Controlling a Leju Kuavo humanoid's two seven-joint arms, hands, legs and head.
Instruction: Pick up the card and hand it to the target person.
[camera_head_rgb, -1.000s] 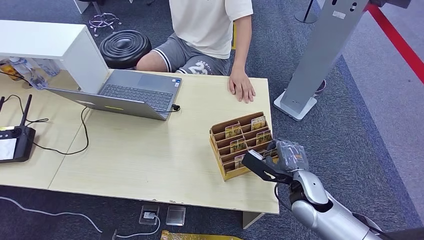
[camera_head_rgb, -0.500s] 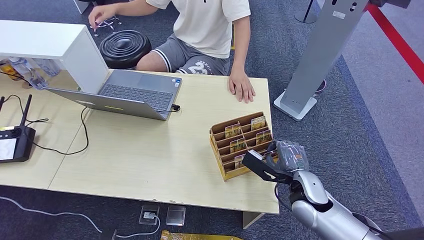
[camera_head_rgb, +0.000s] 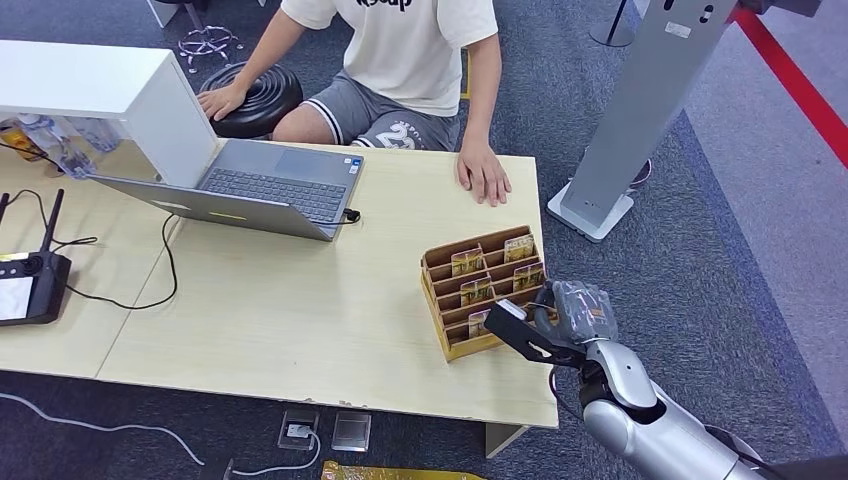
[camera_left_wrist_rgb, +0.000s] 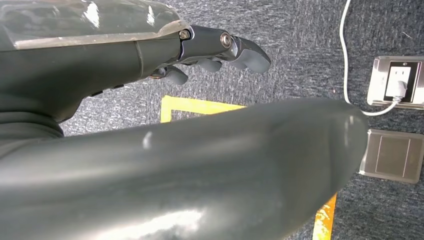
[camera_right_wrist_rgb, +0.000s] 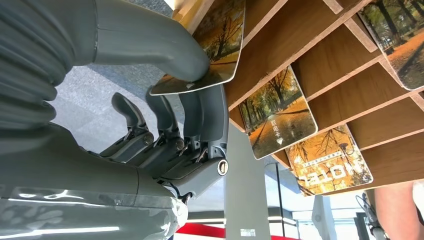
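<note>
Card (camera_right_wrist_rgb: 212, 47) with an autumn-tree print sat pinched between the thick thumb and the darker fingers (camera_right_wrist_rgb: 202, 115) of the right hand (camera_head_rgb: 560, 322), its far end still inside a slot of the wooden card rack (camera_head_rgb: 450, 318). In the head view, that hand hovered at the rack's near right corner, close to the tabletop (camera_head_rgb: 300, 310) edge. The left hand (camera_left_wrist_rgb: 220, 47) hung over grey carpet beside a floor socket; its fingers were curled, with nothing visible in them, though whether it was fully closed could not be told. Other cards (camera_right_wrist_rgb: 277, 112) stood in neighbouring slots, just beside the gripped one. The step in hand appeared to be the pick-up itself: the grip looked made, but the card had not yet cleared its slot. The next move would likely call for drawing the card out along the slot's slant without snagging the dividers, then carrying it across to the seated person (camera_head_rgb: 420, 60), whose hand (camera_head_rgb: 483, 172) rested on the far edge of the tabletop. Open surface lay between rack and that hand. A laptop (camera_head_rgb: 270, 185) sat well apart to the left, and a grey stand (camera_head_rgb: 640, 110) rose beyond the right edge.
</note>
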